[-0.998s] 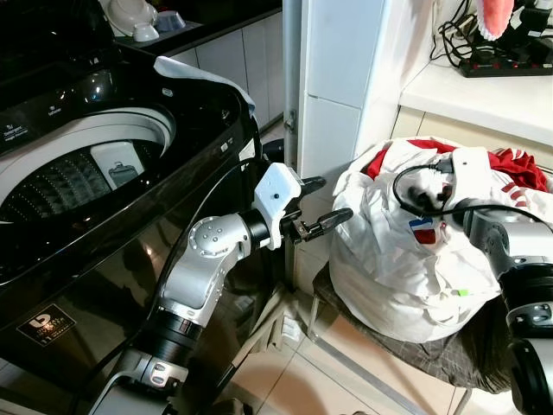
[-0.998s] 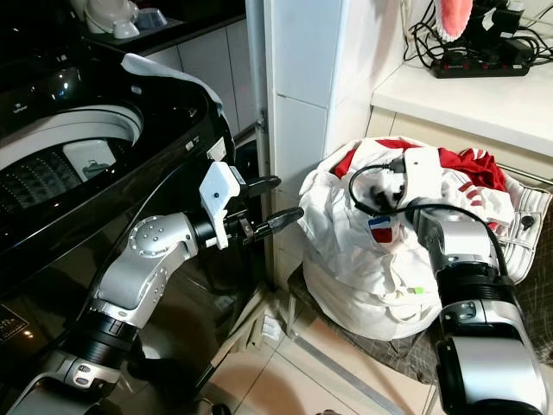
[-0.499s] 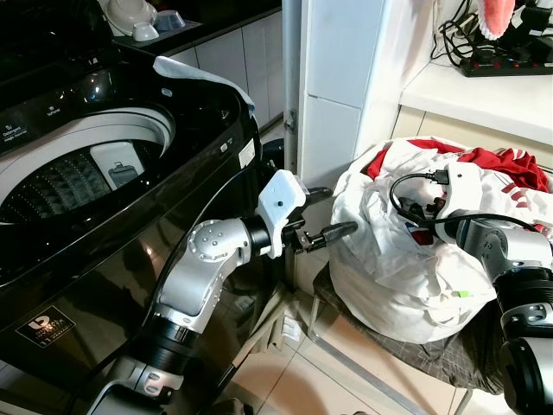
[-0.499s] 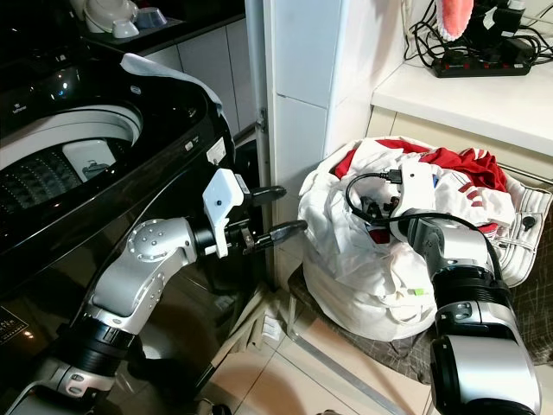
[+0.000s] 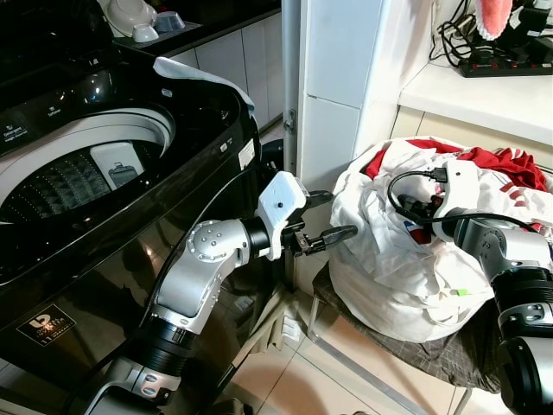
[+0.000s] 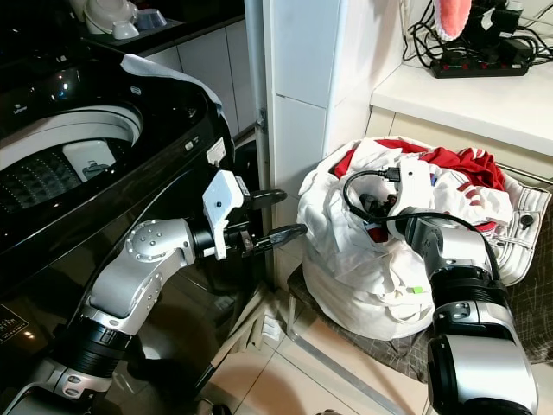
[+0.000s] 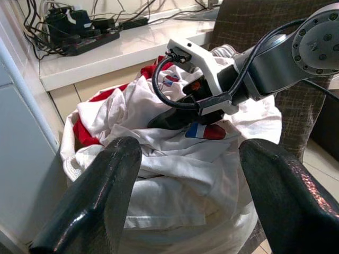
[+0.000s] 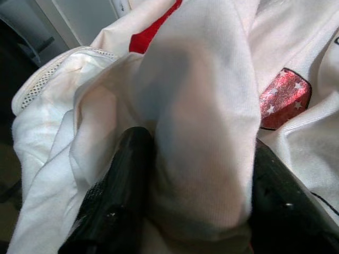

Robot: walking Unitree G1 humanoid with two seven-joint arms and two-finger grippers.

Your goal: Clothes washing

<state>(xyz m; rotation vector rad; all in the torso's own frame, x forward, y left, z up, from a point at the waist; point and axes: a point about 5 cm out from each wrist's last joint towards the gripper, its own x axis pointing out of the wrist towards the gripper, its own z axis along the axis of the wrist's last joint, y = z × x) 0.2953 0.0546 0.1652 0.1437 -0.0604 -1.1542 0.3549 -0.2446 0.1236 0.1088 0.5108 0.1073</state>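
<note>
The washer point(image 5: 130, 156) stands at the left, lid up, drum bare to view. Beside its front the left gripper point(image 5: 321, 218) hangs in the air with fingers spread wide — holding nothing, pointed at the laundry pile point(image 5: 397, 268) heaped on a chair point(image 5: 449, 354). Further right, the right gripper point(image 8: 185, 174) is dug into the pile, its fingers open around a fold of white cloth point(image 8: 201, 121).

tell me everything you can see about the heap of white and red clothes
The heap of white and red clothes is a rounded mound of soft, crumpled fabric, mostly white with red showing on top and a red-and-blue badge. It sits on a dark checked seat beside the black washing machine. The right gripper is open around a white fold; the open left gripper hovers alongside.
</note>
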